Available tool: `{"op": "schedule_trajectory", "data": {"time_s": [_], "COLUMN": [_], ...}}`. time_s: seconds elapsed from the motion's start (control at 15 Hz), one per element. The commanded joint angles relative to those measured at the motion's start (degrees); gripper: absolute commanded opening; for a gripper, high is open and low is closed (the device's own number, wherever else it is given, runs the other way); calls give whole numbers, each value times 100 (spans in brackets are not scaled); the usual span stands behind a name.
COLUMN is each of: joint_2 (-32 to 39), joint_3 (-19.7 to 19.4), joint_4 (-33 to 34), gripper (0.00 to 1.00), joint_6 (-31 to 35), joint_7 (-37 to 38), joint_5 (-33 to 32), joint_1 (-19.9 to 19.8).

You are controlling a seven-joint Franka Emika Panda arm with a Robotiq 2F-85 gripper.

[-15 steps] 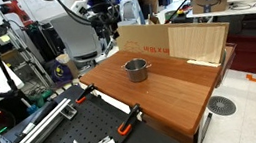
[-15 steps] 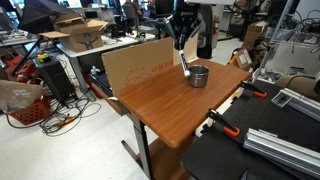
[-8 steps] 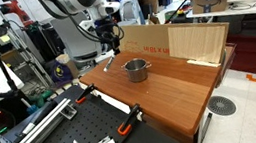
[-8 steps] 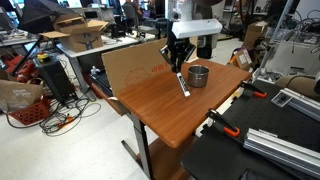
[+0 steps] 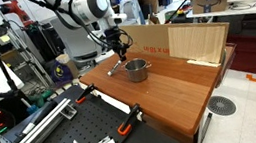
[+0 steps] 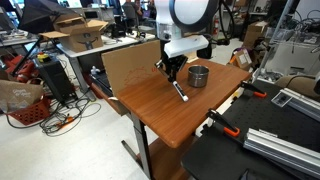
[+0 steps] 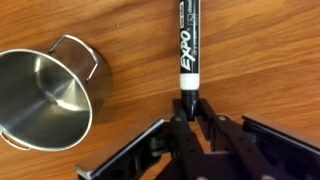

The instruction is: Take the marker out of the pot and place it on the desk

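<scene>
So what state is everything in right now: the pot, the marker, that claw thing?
marker: out of the pot, held by one end over the wood; whether it touches, cannot tell.
pot: upright on the desk, empty.
gripper: shut on the marker.

White arm (image 5: 87, 7) comes in from the back, elbow up high, forearm angled down. Wrist bent so the gripper (image 6: 172, 74) points down w/ a slight tilt, seen in both ext. views. Wrist view: fingers (image 7: 205, 112) pinched right in, approx. together, clamped on one end of the marker (image 7: 190, 45); rest of it sticks out past the tips.
</scene>
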Motion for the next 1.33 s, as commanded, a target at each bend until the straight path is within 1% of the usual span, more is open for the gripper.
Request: {"op": "schedule_trajectory", "data": {"time_s": [0.0, 0.4, 0.47, 0.53, 0.6, 0.8, 1.07, 1.13, 1.27], "joint_2": [351, 708, 729, 731, 731, 723, 709, 698, 656], "joint_3": [-295, -501, -519, -515, -519, -529, -522, -511, -509], "joint_4": [298, 540, 542, 544, 556, 563, 572, 571, 557], "gripper": [5, 5, 5, 44, 45, 65, 95, 100, 100], "joint_6": [-71, -96, -3, -12, -25, -42, -60, -64, -81], "joint_7": [-42, -98, -91, -107, -116, -119, -135, -145, -135], "joint_5": [-159, -94, -95, -73, -69, -64, -35, -21, -9], "joint_1": [303, 509, 529, 534, 544, 565, 566, 557, 558]}}
